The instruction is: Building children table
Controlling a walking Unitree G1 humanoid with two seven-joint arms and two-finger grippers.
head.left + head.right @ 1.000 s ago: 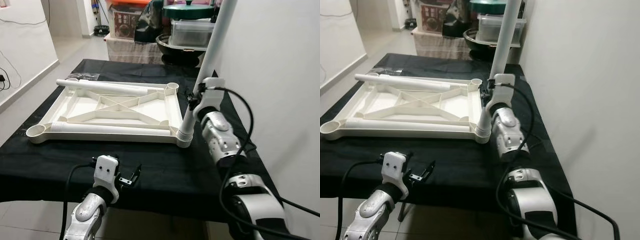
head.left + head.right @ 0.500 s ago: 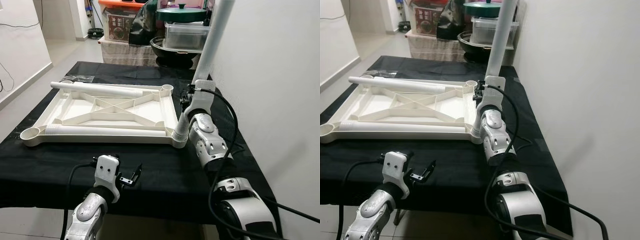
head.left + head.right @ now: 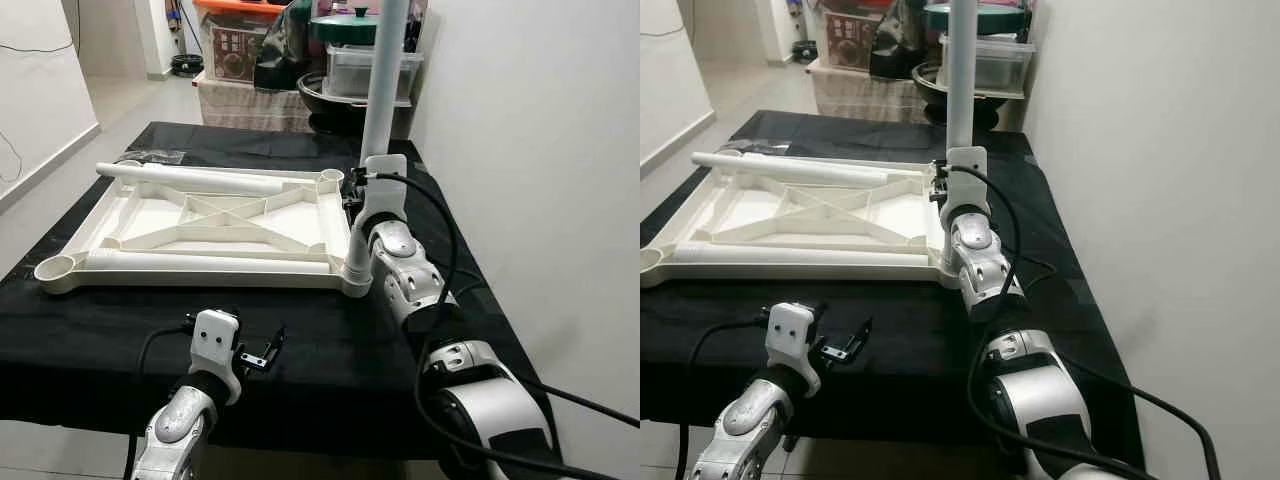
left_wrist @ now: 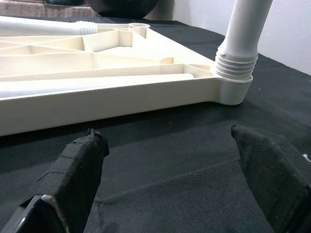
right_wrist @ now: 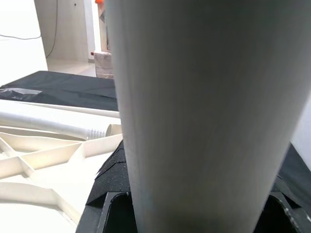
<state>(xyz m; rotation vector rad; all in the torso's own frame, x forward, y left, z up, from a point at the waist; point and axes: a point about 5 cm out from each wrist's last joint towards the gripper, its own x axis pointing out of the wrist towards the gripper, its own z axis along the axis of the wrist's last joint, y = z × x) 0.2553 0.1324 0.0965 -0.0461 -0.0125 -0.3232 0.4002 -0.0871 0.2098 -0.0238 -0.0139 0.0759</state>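
Upside down on the black-cloth worktop [image 3: 90, 330] lies the cream plastic tabletop [image 3: 215, 225], ribbed with diagonal braces and round corner sockets. Two loose tubular legs [image 3: 210, 180] rest on it. The right end effector [image 3: 352, 190] is clamped on the upright white leg [image 3: 380, 95], whose threaded base sits in the near right socket. The left end effector [image 3: 262, 352] hovers near the worktop's front edge, fingers [image 4: 77, 170] apart.
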